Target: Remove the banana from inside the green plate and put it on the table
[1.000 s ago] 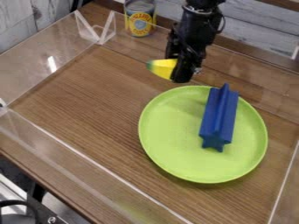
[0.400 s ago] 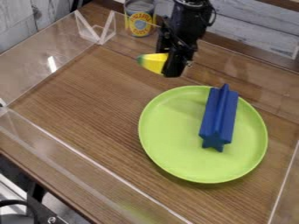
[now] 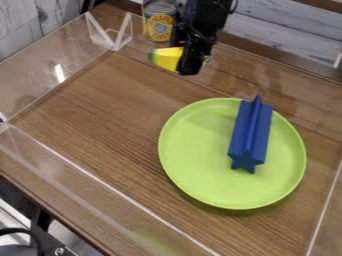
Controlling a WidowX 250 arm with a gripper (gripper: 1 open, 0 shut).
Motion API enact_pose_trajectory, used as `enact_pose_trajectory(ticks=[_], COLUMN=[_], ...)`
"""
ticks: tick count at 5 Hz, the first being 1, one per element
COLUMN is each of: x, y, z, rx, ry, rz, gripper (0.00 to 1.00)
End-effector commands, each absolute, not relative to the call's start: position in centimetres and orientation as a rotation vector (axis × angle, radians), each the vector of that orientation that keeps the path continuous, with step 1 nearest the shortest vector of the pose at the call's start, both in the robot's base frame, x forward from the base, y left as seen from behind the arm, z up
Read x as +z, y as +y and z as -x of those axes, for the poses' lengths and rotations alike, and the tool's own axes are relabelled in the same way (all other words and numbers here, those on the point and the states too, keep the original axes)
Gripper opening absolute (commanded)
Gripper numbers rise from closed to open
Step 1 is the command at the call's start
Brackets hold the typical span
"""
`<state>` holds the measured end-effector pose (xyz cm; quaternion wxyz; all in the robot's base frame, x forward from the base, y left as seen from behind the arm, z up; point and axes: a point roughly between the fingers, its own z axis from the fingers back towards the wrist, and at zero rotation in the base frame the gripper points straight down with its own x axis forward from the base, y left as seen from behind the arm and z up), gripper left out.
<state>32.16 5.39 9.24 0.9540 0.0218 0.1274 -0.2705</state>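
Note:
My black gripper (image 3: 185, 60) hangs over the far part of the table (image 3: 94, 120), beyond the upper left rim of the green plate (image 3: 201, 160). Its fingers are shut on the small yellow banana (image 3: 166, 58), which sticks out to the left of the fingers, lifted off the wood. The banana is outside the plate.
A blue block (image 3: 250, 132) lies on the right half of the plate. A yellow can (image 3: 159, 20) stands at the back just behind the gripper. Clear acrylic walls (image 3: 40, 60) edge the tabletop, with a clear stand (image 3: 110, 32) at the back left.
The gripper carrying the banana has moved away from the plate's rim, up and to the left in the picture, toward the back of the table.

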Motion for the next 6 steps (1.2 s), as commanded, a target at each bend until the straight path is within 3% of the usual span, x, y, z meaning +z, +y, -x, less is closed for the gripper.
enact_pose_trajectory(ticks=[1,3,6], x=[12.1,11.0,7.5], y=[7.1,9.8,12.9], z=[-32.4,-31.9,-31.6], rx=[-0.504,-0.440,-0.381], ry=[0.174,0.174,0.169], rz=[-0.092,-0.106,-0.116], gripper=[0.00,0.00,0.00])
